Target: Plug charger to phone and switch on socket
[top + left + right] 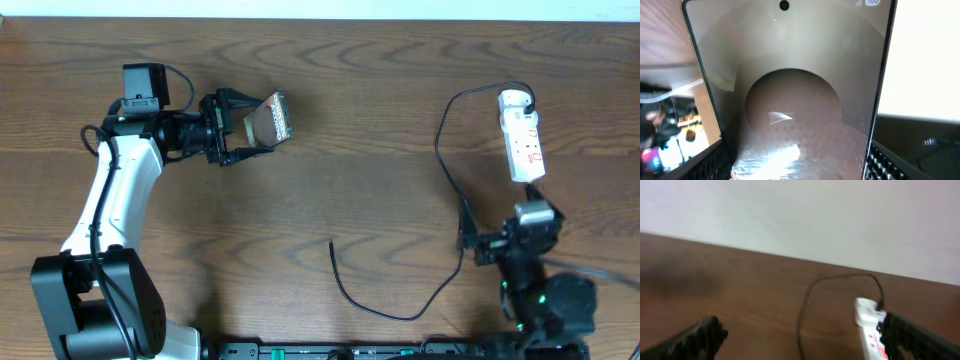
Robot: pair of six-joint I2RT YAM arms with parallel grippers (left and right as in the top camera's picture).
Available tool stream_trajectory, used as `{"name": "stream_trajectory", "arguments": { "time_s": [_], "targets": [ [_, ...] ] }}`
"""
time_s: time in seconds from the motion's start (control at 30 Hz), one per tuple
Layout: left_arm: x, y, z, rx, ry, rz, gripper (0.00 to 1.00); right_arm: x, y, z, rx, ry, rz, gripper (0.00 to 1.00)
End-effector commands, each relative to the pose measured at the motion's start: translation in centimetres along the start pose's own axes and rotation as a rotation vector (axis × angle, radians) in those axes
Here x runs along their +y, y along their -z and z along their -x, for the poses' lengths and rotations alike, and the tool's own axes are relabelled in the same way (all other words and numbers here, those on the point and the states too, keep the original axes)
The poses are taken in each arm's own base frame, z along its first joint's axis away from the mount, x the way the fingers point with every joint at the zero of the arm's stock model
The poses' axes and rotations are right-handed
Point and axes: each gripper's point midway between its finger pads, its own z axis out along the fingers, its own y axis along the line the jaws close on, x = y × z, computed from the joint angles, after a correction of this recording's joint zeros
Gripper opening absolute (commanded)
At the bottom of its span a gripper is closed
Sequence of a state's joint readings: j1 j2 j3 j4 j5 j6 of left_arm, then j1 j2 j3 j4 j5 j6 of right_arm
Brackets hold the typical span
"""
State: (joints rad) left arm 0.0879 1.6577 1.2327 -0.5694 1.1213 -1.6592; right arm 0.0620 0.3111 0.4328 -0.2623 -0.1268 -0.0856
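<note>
The phone point(790, 100) fills the left wrist view, its glossy face reflecting the room, with a camera dot at the top edge. The left gripper's ribbed pads point(887, 162) press its two long sides at the bottom of the frame. In the overhead view the left gripper point(262, 122) holds the phone point(270, 118) in the upper left of the frame, tipped up on edge.

The charger point(441, 150) is not yet in the phone. Its connector tip point(333, 244) lies free on the table point(380, 80) at lower centre, well apart from the phone. The cable loops right and up to the white plug adapter point(514, 99), which appears seated at the upper end of the socket point(525, 145) in the upper right.

The right gripper point(800, 325) is spread wide and holds nothing. It is near the lower end of the socket.

As I judge it, only the mains end is done. Picking up the tip, mating it with the phone and pressing the switch all remain.

The phone's port is out of sight in every view. I cannot tell whether the phone clears the table. The red switch marks are too small to read as on or off, and the right wrist view is blurred.
</note>
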Motion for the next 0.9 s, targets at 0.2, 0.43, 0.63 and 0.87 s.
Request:
{"name": "stream_trajectory", "arguments": {
  "time_s": [0.2, 0.43, 0.63, 0.87],
  "targets": [
    [1.5, 0.7, 3.9, -0.317, -0.118, 0.065, 0.07, 6.4, -6.2, 4.5, 0.367, -0.261, 0.481, 0.99],
    [3.6, 1.8, 6.5, -0.481, -0.111, 0.155, 0.07, 11.5, -10.2, 6.1, 0.482, -0.417, 0.893, 0.99],
    [4.8, 2.8, 7.8, -0.573, -0.094, 0.204, 0.07, 14.2, -12.6, 5.9, 0.463, -0.533, 1.166, 0.99],
    [5.0, 2.9, 7.9, -0.582, -0.098, 0.214, 0.07, 17.0, -15.3, 2.0, 0.586, -0.617, 1.185, 0.99]
  ]
}}
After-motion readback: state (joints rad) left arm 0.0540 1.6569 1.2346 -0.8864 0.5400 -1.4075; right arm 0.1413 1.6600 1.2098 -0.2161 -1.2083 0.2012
